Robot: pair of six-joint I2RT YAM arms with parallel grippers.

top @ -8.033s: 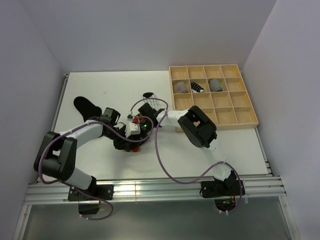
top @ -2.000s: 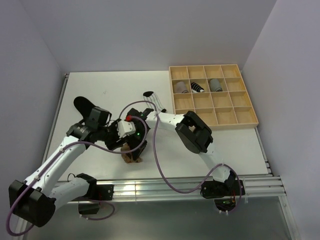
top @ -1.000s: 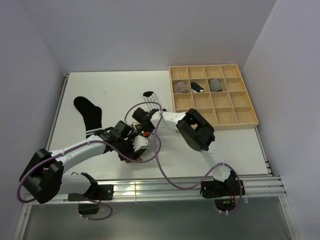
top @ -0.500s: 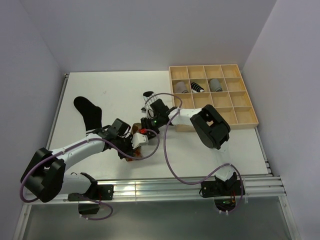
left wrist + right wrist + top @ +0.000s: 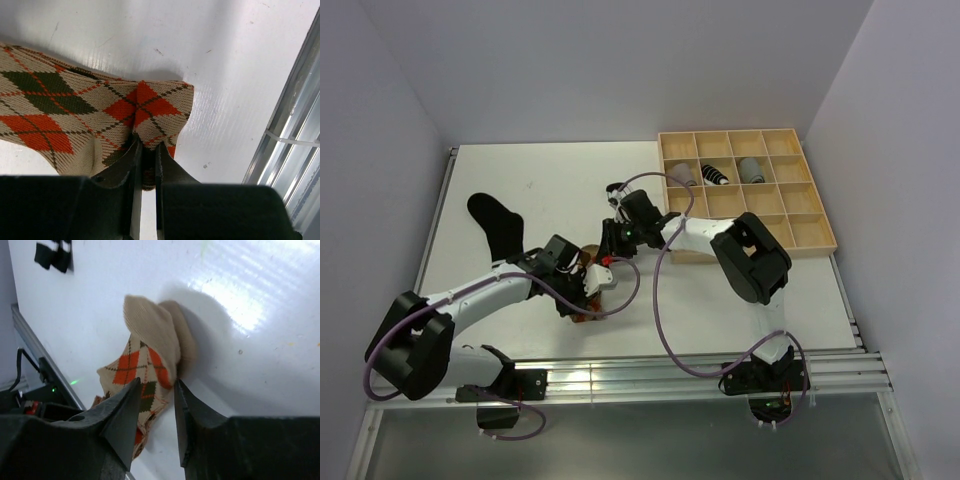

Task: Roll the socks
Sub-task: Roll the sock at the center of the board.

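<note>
The brown-orange diamond-pattern sock lies folded on the white table near the front edge. My left gripper is shut on the sock's near edge, a fold of fabric pinched between the jaws. In the top view this sock shows beside the left gripper. My right gripper is open, its fingers standing apart just above the sock's rounded beige end. A black sock lies flat at the left. A white striped sock with a black toe lies behind the right gripper.
A light wooden grid tray stands at the back right, with three rolled socks in its second row. The metal rail of the table's front edge runs close to the left gripper. Purple cables loop over both arms.
My left gripper has closed on the diamond-pattern sock's edge. My right gripper has opened and drawn back toward the upper right, away from the left gripper.
</note>
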